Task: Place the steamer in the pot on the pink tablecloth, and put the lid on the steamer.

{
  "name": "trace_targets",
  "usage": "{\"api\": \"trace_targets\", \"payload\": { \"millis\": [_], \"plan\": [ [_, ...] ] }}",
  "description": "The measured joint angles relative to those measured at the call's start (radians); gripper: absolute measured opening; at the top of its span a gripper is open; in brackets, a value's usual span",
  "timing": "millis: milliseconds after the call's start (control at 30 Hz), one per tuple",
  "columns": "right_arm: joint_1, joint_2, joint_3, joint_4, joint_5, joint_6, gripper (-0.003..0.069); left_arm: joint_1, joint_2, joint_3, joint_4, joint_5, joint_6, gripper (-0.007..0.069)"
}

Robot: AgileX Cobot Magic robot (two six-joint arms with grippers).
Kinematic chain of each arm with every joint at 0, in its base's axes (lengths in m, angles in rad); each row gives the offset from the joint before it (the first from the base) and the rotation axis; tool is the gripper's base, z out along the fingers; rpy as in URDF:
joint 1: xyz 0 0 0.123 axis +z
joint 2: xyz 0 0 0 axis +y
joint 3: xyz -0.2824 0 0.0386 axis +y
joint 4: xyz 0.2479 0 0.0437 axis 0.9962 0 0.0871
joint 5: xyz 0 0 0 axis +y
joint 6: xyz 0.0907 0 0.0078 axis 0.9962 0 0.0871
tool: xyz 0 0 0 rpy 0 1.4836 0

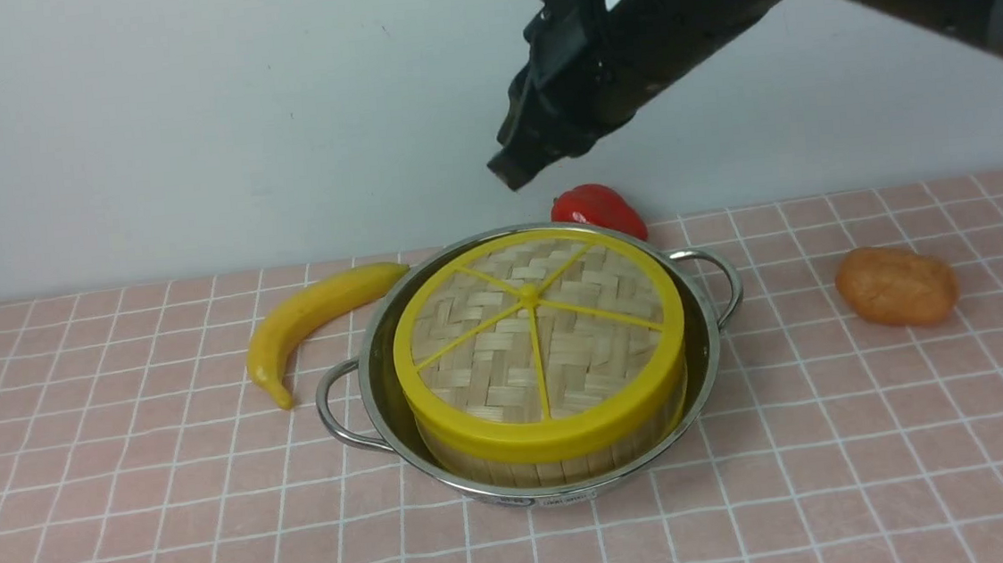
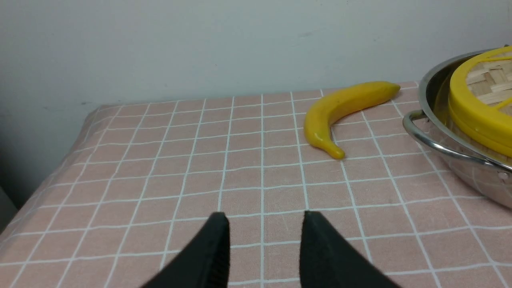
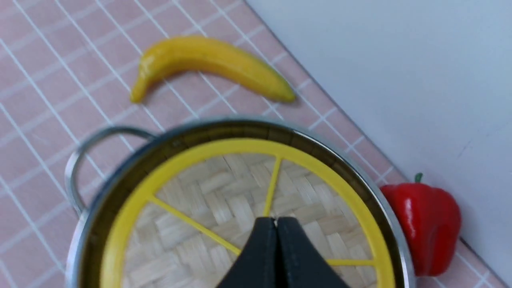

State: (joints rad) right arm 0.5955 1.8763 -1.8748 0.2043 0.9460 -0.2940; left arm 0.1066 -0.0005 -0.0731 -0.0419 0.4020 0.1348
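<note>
So the steamer (image 1: 551, 457) is sitting down inside the pot (image 1: 703, 337) on the pink tablecloth (image 1: 839, 470), and the lid (image 1: 535, 341) is on top of it, looking level and square with the steamer's rim as far as the front view shows, so the job looks pretty much done. The right gripper (image 1: 511, 171) hangs in the air above the pot, well clear of the lid, and in the right wrist view its two fingers are pressed together with nothing between them. The left gripper (image 2: 262, 224) is low over bare cloth off to the pot's left, fingers spread apart and empty. As for handling: the lid and basket look like thin bamboo and plastic, so probably light and fairly stiff, but the woven centre would likely flex or crack if squeezed hard. If the lid ever needs nudging, the thick yellow rim or the little centre hub seems the sane place to pinch, not the weave. The pot is shiny steel, likely slippery and heavier, and its looped wire handles are the obvious grab point. There's also a banana (image 1: 316, 318), a red pepper (image 1: 599, 211) behind the pot and an orange lump (image 1: 896, 286) lying around, none touching anything that matters.
</note>
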Motion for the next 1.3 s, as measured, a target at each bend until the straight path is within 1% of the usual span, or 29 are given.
{"api": "trace_targets", "payload": {
  "millis": [167,233,467,533,633,667,733,800,900,933,967,1000,1033,1100,1167,1200,1233,1300],
  "plan": [
    [0.000,-0.010,0.000,0.101,-0.015,0.017,-0.0010,0.000,0.000,0.000,0.000,0.000,0.000,0.0243],
    [-0.007,-0.013,0.000,0.164,-0.018,0.020,-0.0007,0.000,0.000,0.000,0.000,0.000,0.000,0.0243],
    [-0.022,-0.021,0.000,0.267,-0.021,0.023,0.0001,0.000,0.000,0.000,0.000,0.000,0.000,0.0243],
    [-0.022,-0.022,0.000,0.259,0.015,0.024,0.0004,0.000,0.000,0.000,0.000,0.000,0.000,0.0243],
    [-0.021,-0.048,0.033,0.190,0.098,0.024,0.0013,0.000,0.000,0.000,0.000,0.000,0.000,0.0243],
    [-0.021,-0.056,0.044,0.181,0.103,0.024,0.0013,0.000,0.000,0.000,0.000,0.000,0.000,0.0243],
    [-0.021,-0.137,0.145,0.124,0.103,0.024,0.0023,0.000,0.000,0.000,0.000,0.000,0.000,0.0243],
    [-0.021,-0.246,0.302,0.075,0.057,0.024,0.0035,0.000,0.000,0.000,0.000,0.000,0.000,0.0243],
    [-0.028,-0.457,0.540,0.023,-0.063,0.024,0.0049,0.000,0.000,0.000,0.000,0.000,0.000,0.0243],
    [-0.028,-0.457,0.558,0.021,-0.073,0.024,0.0050,0.000,0.000,0.000,0.000,0.000,0.000,0.0243],
    [-0.042,-0.592,0.701,0.010,-0.151,0.036,0.0060,0.000,0.000,0.000,0.000,0.000,0.000,0.0243],
    [-0.048,-0.622,0.738,0.009,-0.180,0.041,0.0062,0.000,0.000,0.000,0.000,0.000,0.000,0.0243],
    [-0.083,-0.738,0.896,0.005,-0.253,0.074,0.0071,0.000,0.000,0.000,0.000,0.000,0.000,0.0243],
    [-0.124,-0.870,1.041,0.003,-0.332,0.125,0.0083,0.000,0.000,0.000,0.000,0.000,0.000,0.0243],
    [-0.188,-0.996,1.163,0.002,-0.407,0.176,0.0093,0.000,0.000,0.000,0.000,0.000,0.000,0.0243],
    [-0.195,-1.023,1.175,0.002,-0.415,0.186,0.0095,0.000,0.000,0.000,0.000,0.000,0.000,0.0243],
    [-0.257,-1.121,1.255,0.002,-0.482,0.211,0.0103,0.000,0.000,0.000,0.000,0.000,0.000,0.0243],
    [-0.324,-1.203,1.348,0.002,-0.539,0.223,0.0112,0.000,0.000,0.000,0.000,0.000,0.000,0.0243]
  ]
}}
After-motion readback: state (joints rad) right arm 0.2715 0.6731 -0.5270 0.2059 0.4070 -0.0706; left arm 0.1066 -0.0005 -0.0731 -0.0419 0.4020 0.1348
